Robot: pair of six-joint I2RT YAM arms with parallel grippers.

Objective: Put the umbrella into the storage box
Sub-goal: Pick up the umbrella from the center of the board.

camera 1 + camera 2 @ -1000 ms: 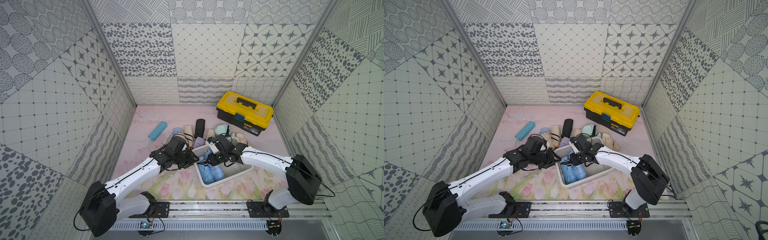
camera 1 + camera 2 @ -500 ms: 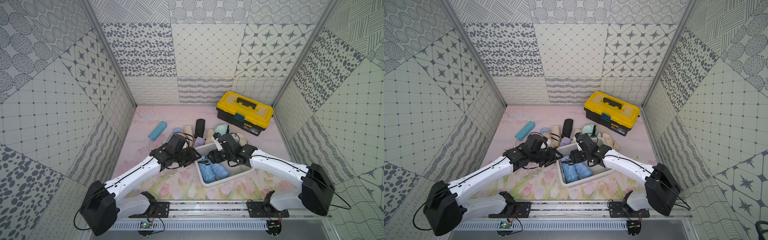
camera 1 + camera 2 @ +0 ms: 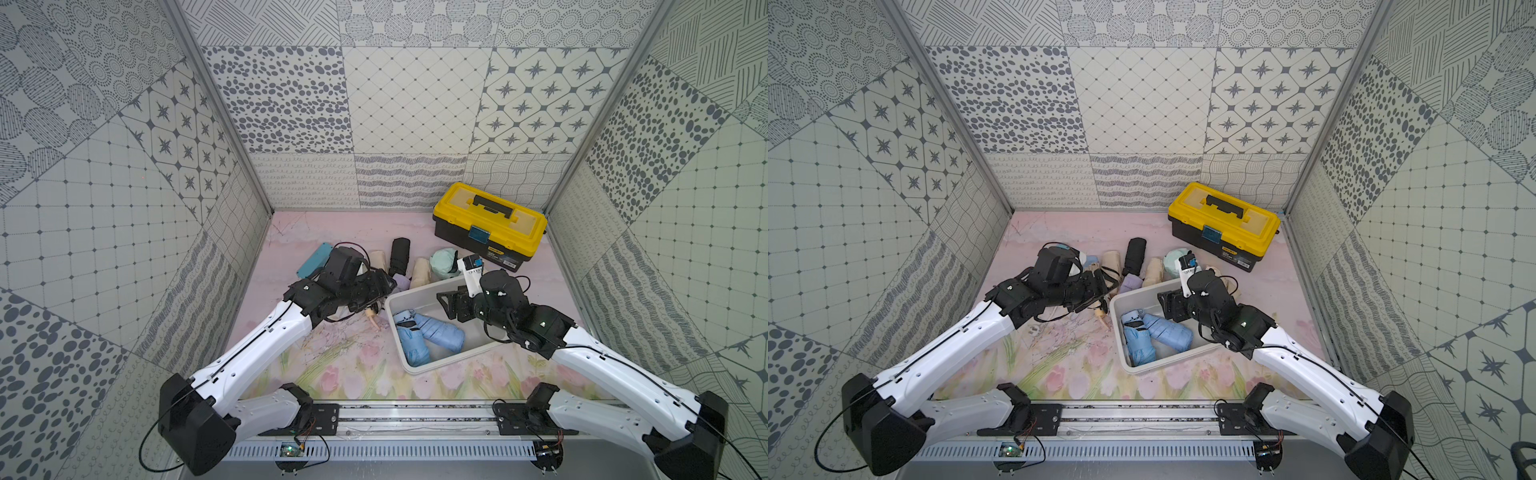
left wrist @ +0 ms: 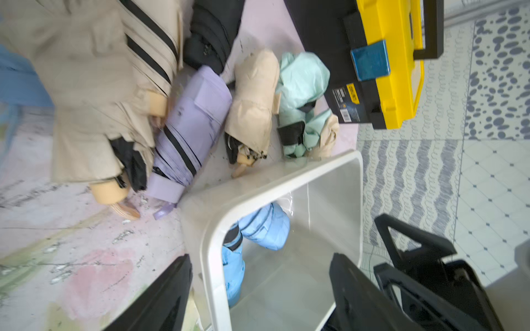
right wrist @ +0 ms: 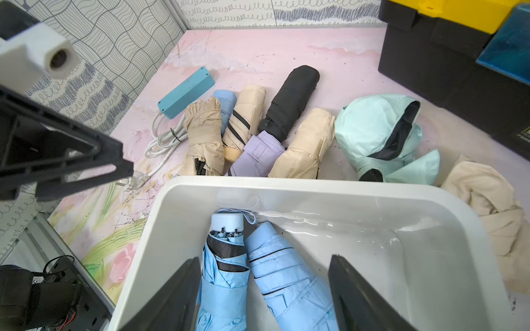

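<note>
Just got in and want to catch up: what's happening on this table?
Two robot arms are packing folded umbrellas into the white storage box. Two light blue umbrellas already lie inside it. The left gripper and right gripper are open and empty near the box; other umbrellas lie on the table beyond it.

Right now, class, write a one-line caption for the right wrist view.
Two light blue umbrellas lie in the white storage box beneath the open right claw; other folded umbrellas sit outside it.
</note>
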